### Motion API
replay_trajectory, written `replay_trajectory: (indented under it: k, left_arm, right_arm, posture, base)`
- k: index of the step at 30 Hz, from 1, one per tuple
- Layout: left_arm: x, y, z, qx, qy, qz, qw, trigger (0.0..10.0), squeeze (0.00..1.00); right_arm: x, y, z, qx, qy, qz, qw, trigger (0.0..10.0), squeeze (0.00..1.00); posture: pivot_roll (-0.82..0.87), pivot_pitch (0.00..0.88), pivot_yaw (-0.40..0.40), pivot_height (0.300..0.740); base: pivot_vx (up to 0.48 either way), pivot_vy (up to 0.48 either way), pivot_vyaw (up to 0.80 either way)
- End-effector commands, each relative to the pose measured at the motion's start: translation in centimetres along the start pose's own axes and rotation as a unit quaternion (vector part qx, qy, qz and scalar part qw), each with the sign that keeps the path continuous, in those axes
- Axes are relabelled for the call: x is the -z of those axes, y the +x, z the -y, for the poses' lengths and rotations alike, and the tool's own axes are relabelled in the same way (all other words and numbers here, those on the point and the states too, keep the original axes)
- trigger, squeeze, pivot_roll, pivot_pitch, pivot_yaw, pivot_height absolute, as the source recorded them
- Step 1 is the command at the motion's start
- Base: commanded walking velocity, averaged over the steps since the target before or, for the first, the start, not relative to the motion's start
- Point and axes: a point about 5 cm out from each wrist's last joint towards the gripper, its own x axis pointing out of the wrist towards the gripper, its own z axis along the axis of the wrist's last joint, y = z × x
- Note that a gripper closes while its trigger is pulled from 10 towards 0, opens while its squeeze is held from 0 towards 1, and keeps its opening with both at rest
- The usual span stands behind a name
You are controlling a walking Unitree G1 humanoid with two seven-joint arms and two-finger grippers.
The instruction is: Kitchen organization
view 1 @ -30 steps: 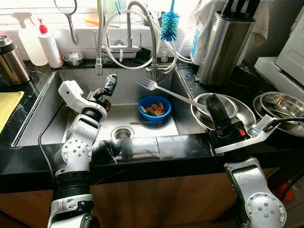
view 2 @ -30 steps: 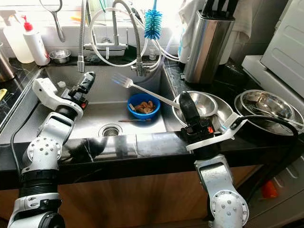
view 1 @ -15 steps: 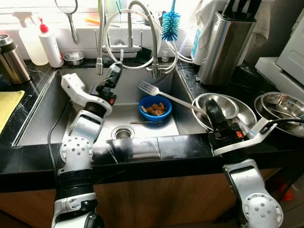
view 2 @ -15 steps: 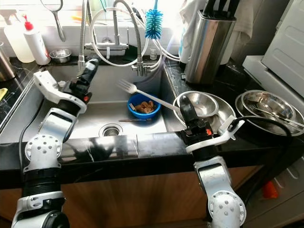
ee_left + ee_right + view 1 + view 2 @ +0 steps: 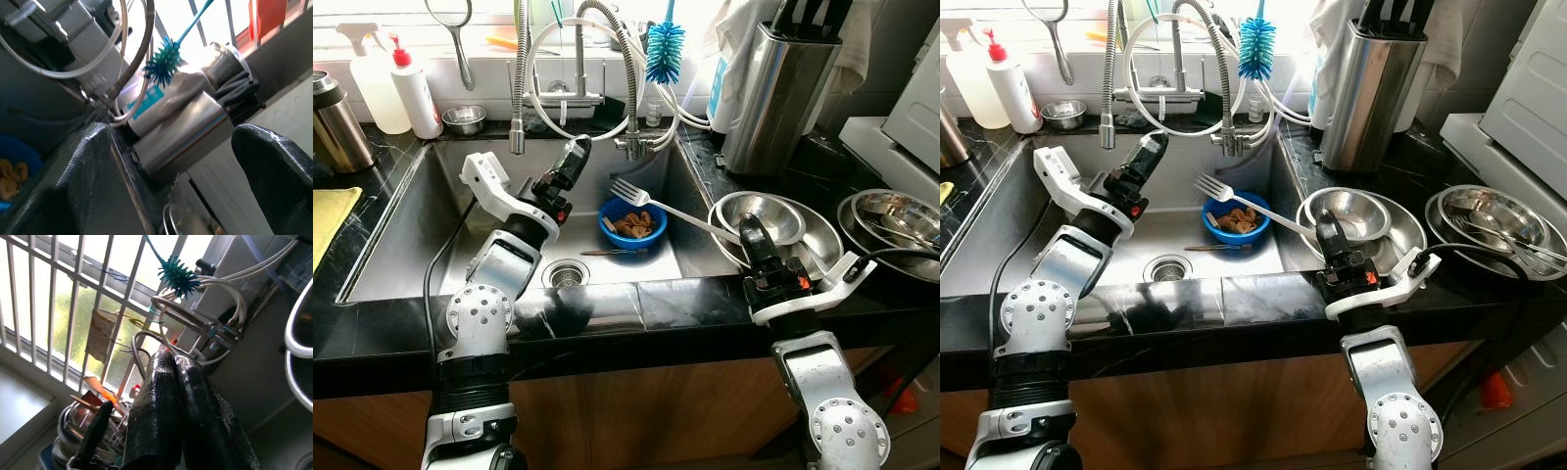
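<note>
1 fork (image 5: 668, 207) in right pincer (image 5: 750, 235), over blue bowl (image 5: 631, 221)

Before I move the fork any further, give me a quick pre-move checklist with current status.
1. Right gripper shut on the fork handle: ok.
2. Fork tines over the blue bowl: ok.
3. Left gripper fingers open, holding nothing: ok.
4. Left gripper apart from the fork: ok, it sits beside the tines.
5. Bowl upright in the sink, food scraps inside: ok.
6. Scraps on the fork tines: cannot tell.
</note>
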Motion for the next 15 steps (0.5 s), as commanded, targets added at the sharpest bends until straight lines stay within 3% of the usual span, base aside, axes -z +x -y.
replay_trajectory:
  k: [1, 8, 15]
  left_arm:
    - [-0.1, 0.1, 0.7, 0.012, 0.020, -0.008, 1.000, 10.0, 0.00]
    - [0.1, 0.1, 0.7, 0.019, 0.021, -0.015, 0.999, 10.0, 0.00]
    - [1.2, -0.3, 1.6, 0.066, 0.024, -0.055, 0.996, 10.0, 0.00]
  right_arm:
    - [0.3, 0.4, -1.0, -0.027, 0.010, 0.000, 1.000, 10.0, 0.00]
    - [0.6, 0.5, -0.7, -0.022, 0.012, -0.012, 1.000, 10.0, 0.00]
    - [0.8, 0.5, -0.6, -0.021, 0.010, -0.017, 1.000, 10.0, 0.00]
  posture:
    - [-0.03, 0.044, -0.050, 0.740]
    - [-0.03, 0.044, -0.051, 0.740]
    - [-0.03, 0.043, -0.053, 0.740]
  base:
    - [0.000, 0.000, 0.00]
    - [0.000, 0.000, 0.00]
    - [0.000, 0.000, 0.00]
